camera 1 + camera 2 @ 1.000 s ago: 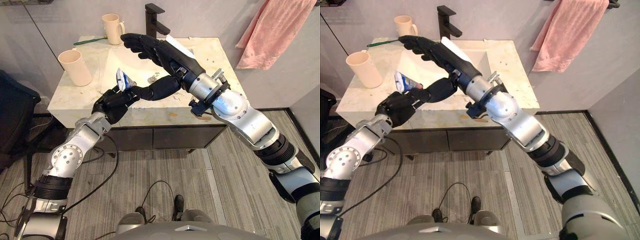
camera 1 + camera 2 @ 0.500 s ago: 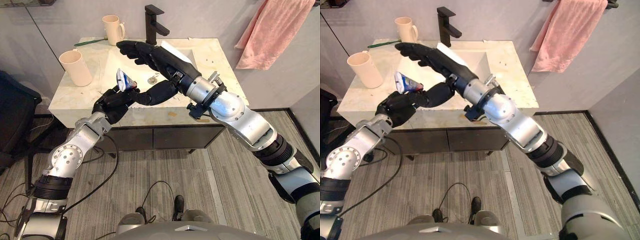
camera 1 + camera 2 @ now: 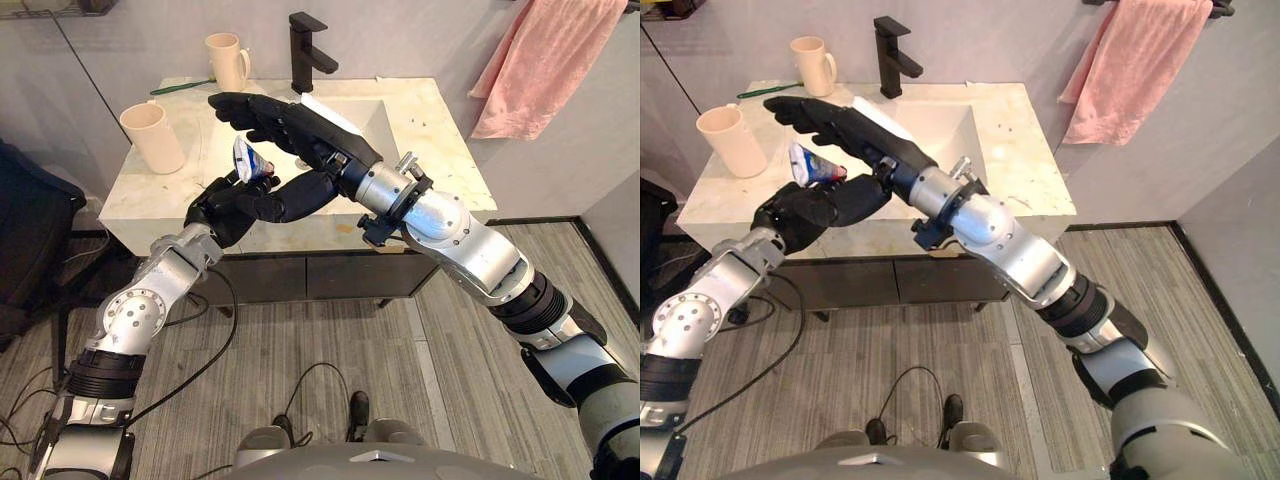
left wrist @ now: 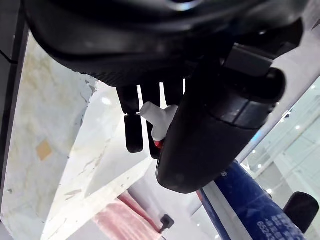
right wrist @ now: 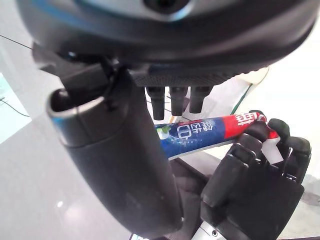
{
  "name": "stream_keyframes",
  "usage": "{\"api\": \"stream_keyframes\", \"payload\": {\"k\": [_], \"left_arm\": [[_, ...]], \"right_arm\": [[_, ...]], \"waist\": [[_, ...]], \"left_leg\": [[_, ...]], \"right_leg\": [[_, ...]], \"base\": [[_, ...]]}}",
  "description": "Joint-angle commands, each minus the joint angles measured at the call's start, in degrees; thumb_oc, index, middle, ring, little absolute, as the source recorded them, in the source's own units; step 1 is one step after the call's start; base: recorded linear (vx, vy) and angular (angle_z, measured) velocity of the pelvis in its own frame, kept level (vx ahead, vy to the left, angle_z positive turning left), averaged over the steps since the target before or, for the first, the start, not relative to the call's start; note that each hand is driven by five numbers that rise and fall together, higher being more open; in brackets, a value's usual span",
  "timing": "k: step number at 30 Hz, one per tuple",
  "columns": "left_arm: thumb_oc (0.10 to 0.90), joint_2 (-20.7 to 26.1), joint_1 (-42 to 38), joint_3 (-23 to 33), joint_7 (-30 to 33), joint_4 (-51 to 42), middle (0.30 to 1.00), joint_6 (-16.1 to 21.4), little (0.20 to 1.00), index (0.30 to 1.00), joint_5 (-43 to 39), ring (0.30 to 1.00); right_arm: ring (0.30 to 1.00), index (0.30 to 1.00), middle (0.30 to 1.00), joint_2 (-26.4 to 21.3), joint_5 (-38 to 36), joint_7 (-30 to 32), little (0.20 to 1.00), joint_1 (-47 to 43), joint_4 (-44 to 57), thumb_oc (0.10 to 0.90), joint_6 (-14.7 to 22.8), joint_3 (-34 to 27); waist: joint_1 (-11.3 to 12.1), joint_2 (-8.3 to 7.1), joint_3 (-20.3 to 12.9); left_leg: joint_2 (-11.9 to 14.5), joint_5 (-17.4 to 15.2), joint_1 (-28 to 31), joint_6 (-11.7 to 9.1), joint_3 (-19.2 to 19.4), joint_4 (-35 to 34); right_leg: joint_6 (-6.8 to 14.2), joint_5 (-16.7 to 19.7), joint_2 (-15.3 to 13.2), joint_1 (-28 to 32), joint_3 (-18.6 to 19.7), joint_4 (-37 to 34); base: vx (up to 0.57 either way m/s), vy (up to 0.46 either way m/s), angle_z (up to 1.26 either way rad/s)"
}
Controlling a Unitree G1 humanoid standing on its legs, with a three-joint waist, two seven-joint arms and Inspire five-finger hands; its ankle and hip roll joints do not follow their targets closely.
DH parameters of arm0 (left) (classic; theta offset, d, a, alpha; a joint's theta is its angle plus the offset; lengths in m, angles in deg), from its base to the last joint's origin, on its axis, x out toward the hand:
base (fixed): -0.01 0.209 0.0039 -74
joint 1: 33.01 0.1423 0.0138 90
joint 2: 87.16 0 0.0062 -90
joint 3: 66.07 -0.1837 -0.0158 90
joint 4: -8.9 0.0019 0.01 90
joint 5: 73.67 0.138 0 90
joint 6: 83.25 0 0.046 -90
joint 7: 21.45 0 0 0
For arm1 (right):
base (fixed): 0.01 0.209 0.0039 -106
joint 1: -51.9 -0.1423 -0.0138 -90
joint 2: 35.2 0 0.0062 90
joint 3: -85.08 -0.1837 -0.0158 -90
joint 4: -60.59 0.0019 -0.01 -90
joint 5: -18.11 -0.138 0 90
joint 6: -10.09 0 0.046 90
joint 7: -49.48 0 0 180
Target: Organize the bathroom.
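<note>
A blue, white and red toothpaste tube (image 3: 248, 160) stands up out of my left hand (image 3: 225, 207), which is shut on it above the front edge of the marble counter (image 3: 440, 140). In the left wrist view the thumb (image 4: 210, 130) crosses the tube (image 4: 245, 207), whose white cap (image 4: 152, 114) pokes out past it. My right hand (image 3: 285, 122) is open; its straight fingers reach over the tube's top and its thumb (image 3: 300, 195) lies beside my left hand. The right wrist view shows the tube (image 5: 200, 135) between my right hand's fingers (image 5: 172, 100) and thumb (image 5: 115, 165).
A cream cup (image 3: 152, 135) stands at the counter's left. A cream mug (image 3: 226, 58) and a green toothbrush (image 3: 180, 87) lie at the back left. A black faucet (image 3: 308, 40) rises behind the sink basin (image 3: 370, 115). A pink towel (image 3: 540, 65) hangs at the right.
My right hand has moved slightly left and still reaches over the tube. My left hand has kept the tube in about the same place.
</note>
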Motion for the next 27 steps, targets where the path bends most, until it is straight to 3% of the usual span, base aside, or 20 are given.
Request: {"api": "stream_keyframes", "payload": {"k": [1, 2, 25, 27], "left_arm": [[0.4, 0.8, -7.7, 0.5, -3.0, -4.8, 0.3, 6.1, 0.3, 0.3, -4.9, 0.3], [0.4, 0.8, -7.5, 0.7, -2.9, -5.0, 0.3, 6.0, 0.3, 0.3, -4.8, 0.3], [0.4, 0.8, -6.5, 1.7, -2.9, -5.3, 0.3, 6.2, 0.3, 0.3, -4.8, 0.3], [0.4, 0.5, -6.4, 1.7, -2.9, -5.2, 0.3, 6.3, 0.3, 0.3, -4.5, 0.3]], "right_arm": [[0.366, 0.366, 0.366, 2.8, 0.7, 1.7, 0.366, -5.7, -0.9, 0.444, 6.0, -1.1], [0.3, 0.3, 0.3, 2.6, 0.5, 1.7, 0.3, -5.7, -0.8, 0.4, 6.1, -1.2], [0.3, 0.3, 0.3, 3.1, 1.2, 1.1, 0.3, -4.9, -0.3, 0.4, 5.9, -1.4], [0.345, 0.345, 0.345, 3.2, 1.1, 1.1, 0.345, -4.8, -0.1, 0.43, 5.6, -1.5]], "waist": [[1.0, 1.37, -7.1], [1.0, 1.36, -7.1], [1.0, 1.51, -6.9], [1.0, 1.47, -6.9]], "left_leg": [[4.0, 0.9, -3.2, -1.7, -2.0, 3.5], [4.0, 1.0, -3.2, -1.7, -2.0, 3.5], [3.9, 0.9, -3.0, -1.7, -1.6, 3.3], [4.0, 0.9, -3.0, -1.8, -1.6, 3.3]], "right_leg": [[2.2, -10.3, 0.2, 1.5, 1.3, -0.1], [2.2, -10.3, 0.2, 1.6, 1.3, -0.1], [2.1, -10.4, 0.0, 1.7, 1.0, 0.0], [2.1, -10.4, 0.0, 1.8, 1.0, -0.1]], "base": [[0.0, 0.0, 0.0], [0.0, 0.0, 0.0], [0.0, 0.0, 0.0], [0.0, 0.0, 0.0]]}}
